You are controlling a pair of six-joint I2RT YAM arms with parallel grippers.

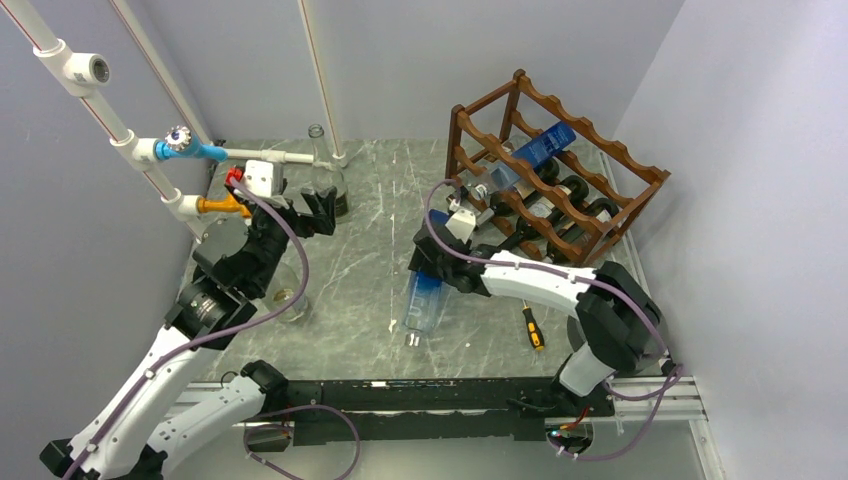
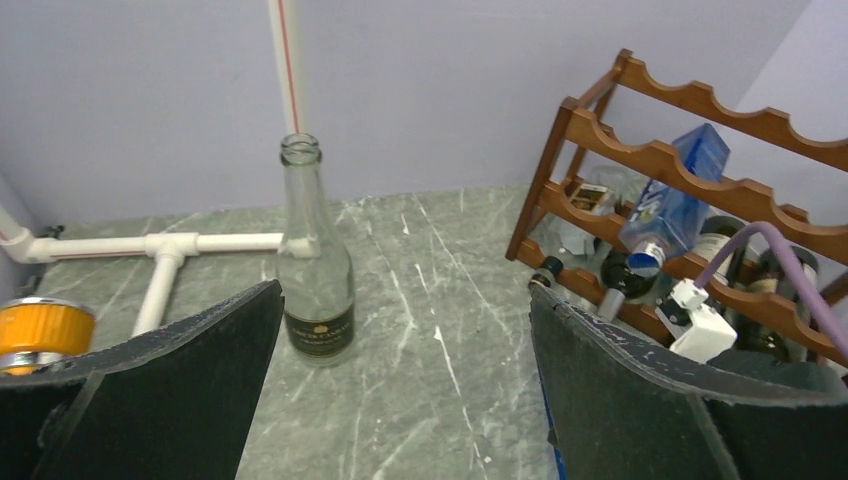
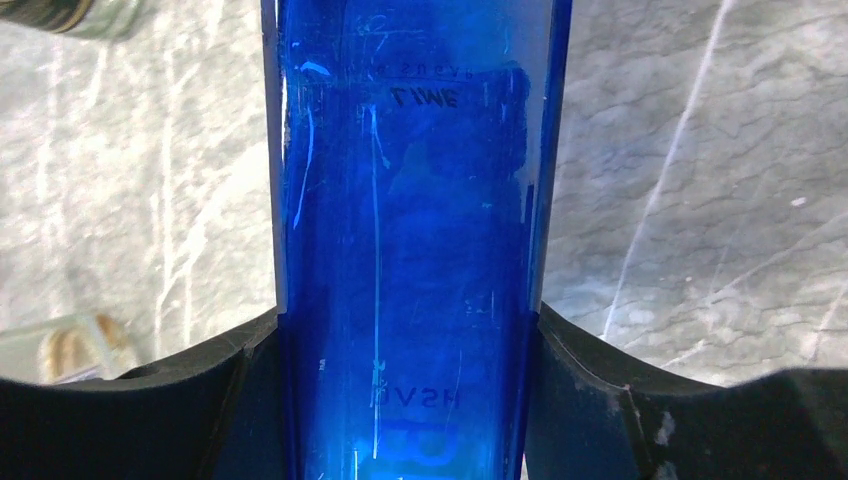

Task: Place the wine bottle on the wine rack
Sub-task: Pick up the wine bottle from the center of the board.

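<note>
Right jaws grip the blue bottle [image 3: 410, 250]; wine rack [image 2: 740, 118] holds several bottles [image 1: 572, 188]

One wine rack [image 1: 600, 136], one screwdriver [image 1: 533, 327], one clear bottle [image 1: 322, 175], one centre blue bottle [image 1: 423, 298], one racked blue bottle [image 1: 540, 148], several dark bottles [image 1: 573, 187].

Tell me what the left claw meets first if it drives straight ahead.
Probably the upright clear glass bottle: it stands ahead within the span of the open left claw, nearer the left-hand finger. Depth is unclear.
</note>
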